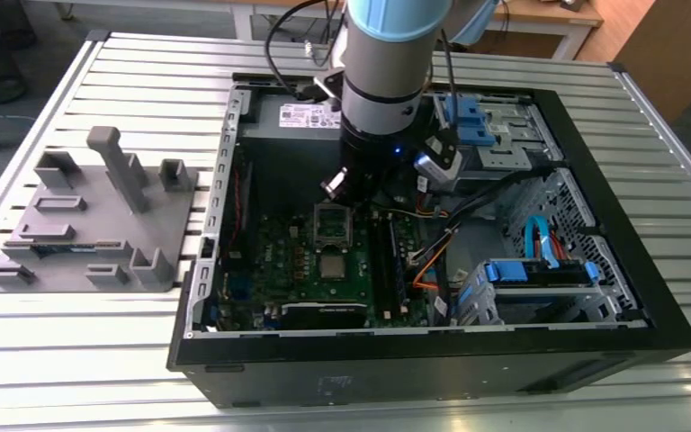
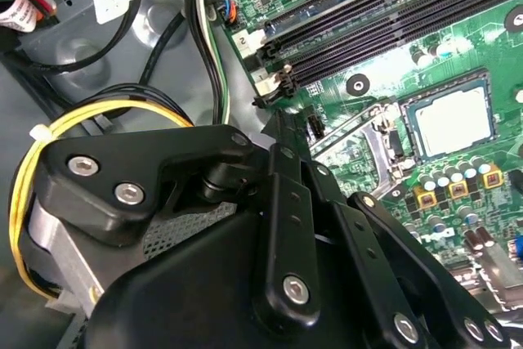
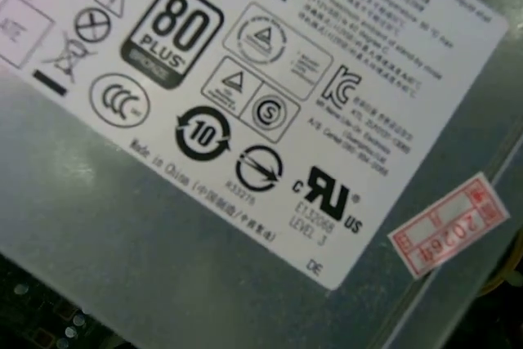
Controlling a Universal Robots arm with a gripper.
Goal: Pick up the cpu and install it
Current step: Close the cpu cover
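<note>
Inside the open computer case (image 1: 610,297), on the green motherboard (image 1: 285,261), the cpu (image 2: 452,122) already lies flat in its socket, silvery top up, with the socket's retention frame (image 1: 332,222) swung open beside it. Robot's gripper (image 1: 376,184) hangs above the motherboard near the grey power supply (image 3: 204,234); it is closed. Placement looks done; the frame remains unlatched.
</note>
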